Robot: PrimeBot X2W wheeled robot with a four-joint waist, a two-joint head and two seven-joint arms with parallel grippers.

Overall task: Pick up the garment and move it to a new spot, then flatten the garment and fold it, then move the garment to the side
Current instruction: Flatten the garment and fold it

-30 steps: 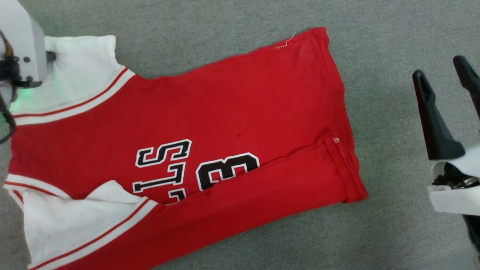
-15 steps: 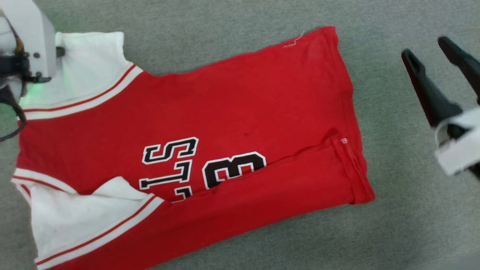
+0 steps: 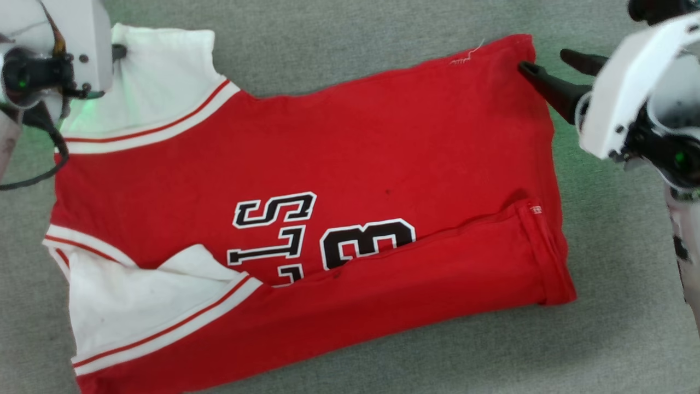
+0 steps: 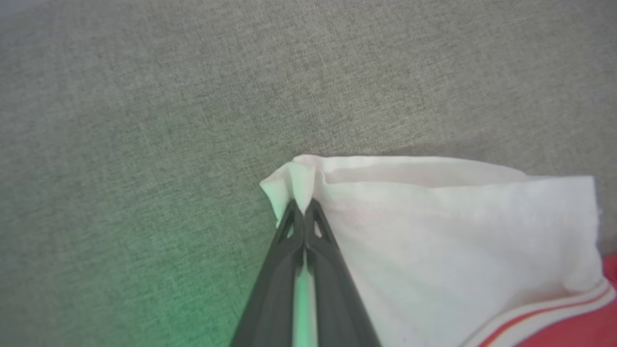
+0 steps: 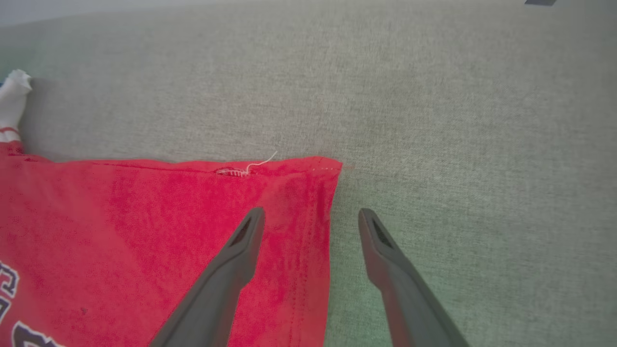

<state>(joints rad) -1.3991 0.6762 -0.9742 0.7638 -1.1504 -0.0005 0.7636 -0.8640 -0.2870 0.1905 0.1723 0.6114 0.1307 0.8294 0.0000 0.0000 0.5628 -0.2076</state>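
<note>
Left jaws: pressed together, pinching the outer corner of the white sleeve [image 4: 434,231]. A small peak of cloth stands up just past the tips of the left gripper [image 4: 303,205]. The rest of the sleeve spreads to the right of the jaws, down to its red-and-white trim.

Right jaws: spread wide, holding nothing. In its wrist view the right gripper [image 5: 311,212] straddles the hem edge of the shirt [image 3: 350,142]: 1 finger over red cloth, the other over the gray fabric surface [image 3: 383,33]. Neither tip touches.

Arm pose, head view: left wrist housing sits over the far sleeve, fingers pointing into the sleeve's far corner. Right wrist housing is tilted, fingers reaching in from the side toward the far hem corner [image 5: 328,168].

Shirt lies flat on the gray surface, stretched between the 2 grippers, front up, black lettering [image 3: 322,241] partly showing. Its near side is folded over in a long strip [image 3: 437,273] that covers part of the lettering. The second sleeve [image 3: 142,301] lies well apart from both jaws, on the near side.

A loose white thread [image 5: 262,161] curls off the far edge, just ahead of the right jaws. Nothing lies between either gripper and the cloth.
</note>
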